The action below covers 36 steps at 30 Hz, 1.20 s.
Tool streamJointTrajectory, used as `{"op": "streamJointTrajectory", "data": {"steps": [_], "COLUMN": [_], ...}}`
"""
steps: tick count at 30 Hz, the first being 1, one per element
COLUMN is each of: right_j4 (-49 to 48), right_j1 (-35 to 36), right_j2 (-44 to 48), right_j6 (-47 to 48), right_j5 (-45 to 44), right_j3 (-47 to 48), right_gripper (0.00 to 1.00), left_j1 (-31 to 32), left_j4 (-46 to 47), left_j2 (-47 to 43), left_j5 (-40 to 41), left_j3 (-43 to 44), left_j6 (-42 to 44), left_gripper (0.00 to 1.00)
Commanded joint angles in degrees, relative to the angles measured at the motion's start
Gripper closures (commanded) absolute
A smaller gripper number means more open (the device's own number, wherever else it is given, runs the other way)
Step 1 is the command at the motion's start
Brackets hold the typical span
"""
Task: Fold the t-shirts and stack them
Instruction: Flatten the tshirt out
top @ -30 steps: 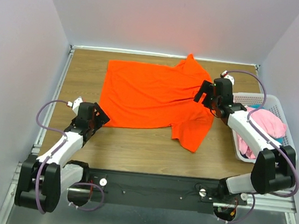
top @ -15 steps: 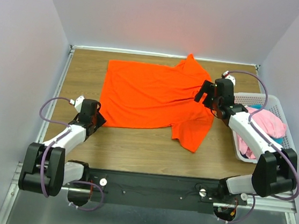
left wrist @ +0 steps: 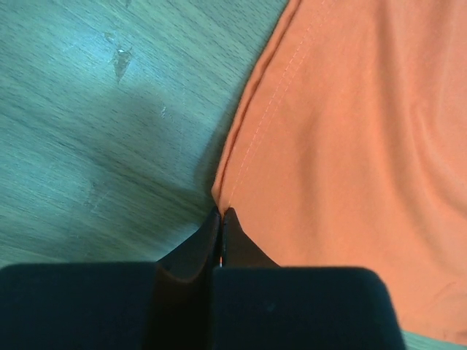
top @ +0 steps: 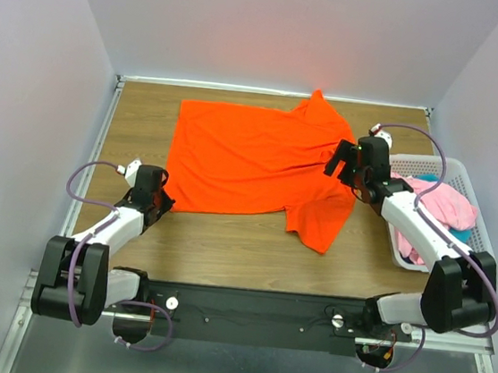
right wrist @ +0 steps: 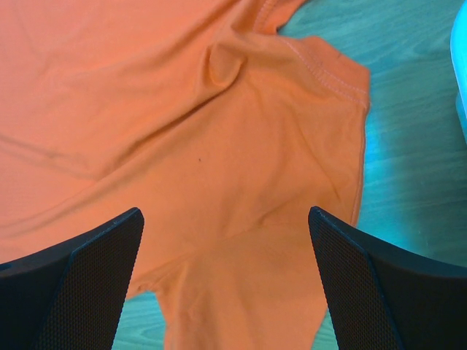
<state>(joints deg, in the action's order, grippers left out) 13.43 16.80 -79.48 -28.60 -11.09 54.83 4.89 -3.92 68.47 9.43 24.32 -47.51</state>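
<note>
The orange-red t-shirt (top: pixel 243 159) lies spread flat on the wooden table, one sleeve pointing toward the near right. My left gripper (top: pixel 164 202) sits low at its near-left hem corner. In the left wrist view the jaws (left wrist: pixel 220 213) are pressed together, with the hem corner of the shirt (left wrist: pixel 350 146) pinched at their tips. My right gripper (top: pixel 340 161) hovers open over the shirt's right side. In its wrist view the open gripper (right wrist: pixel 225 219) frames the orange sleeve area (right wrist: pixel 182 131). A pink t-shirt (top: pixel 449 205) and a bit of teal-blue t-shirt (top: pixel 461 234) lie in the basket.
A white lattice basket (top: pixel 414 159) stands at the table's right edge, just right of the right arm; its rim shows in the right wrist view (right wrist: pixel 461 65). Bare wood (top: pixel 225 238) runs along the near side. Walls close in the back and both sides.
My left gripper went from wide open to shut on the orange shirt's near-left hem corner, its arm settling lower at the table. The right gripper barely shifted and stays open.
</note>
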Motion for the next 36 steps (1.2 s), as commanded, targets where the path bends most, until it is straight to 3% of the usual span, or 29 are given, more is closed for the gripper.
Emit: {"op": "streamJointTrajectory", "data": {"steps": [1,5,6,8,13,22,26,36], "right_j4": [0.54,3.52,6.93,13.25,21.71,24.45,23.57,19.80], "right_j1": [-0.01,7.00,12.68,18.42,23.36,24.07,25.21,29.52], "right_j2": [4.33,7.67,7.24,4.88,3.81,9.78,7.69,3.37], "right_j6": [0.56,-3.90,-5.40,-9.34,-16.48,-19.13,-18.16,-16.84], "right_j5": [1.77,-1.45,-8.26,-13.93,-18.52,-8.86,-6.84,-4.20], "right_j3": [-3.75,-7.63,-7.54,-6.15,-9.03,-17.82,-17.83,-17.03], "right_gripper": [0.00,0.00,0.00,0.00,0.01,0.02,0.09,0.17], "left_j1": [-0.14,-0.05,-0.05,-0.05,-0.05,-0.14,-0.14,-0.14], "left_j4": [1.64,2.60,2.60,2.34,2.17,2.08,2.16,2.17], "left_j2": [-2.81,-6.06,-7.63,-9.92,-13.18,-13.98,-13.36,-13.71], "left_j5": [0.59,2.61,3.04,3.92,5.42,6.65,6.65,6.74], "left_j3": [-0.15,-0.23,-0.15,0.20,0.56,0.29,0.12,-0.15], "left_j6": [1.36,1.10,1.10,1.45,2.59,2.42,2.59,2.68], "left_gripper": [1.00,1.00,1.00,1.00,1.00,1.00,1.00,1.00]}}
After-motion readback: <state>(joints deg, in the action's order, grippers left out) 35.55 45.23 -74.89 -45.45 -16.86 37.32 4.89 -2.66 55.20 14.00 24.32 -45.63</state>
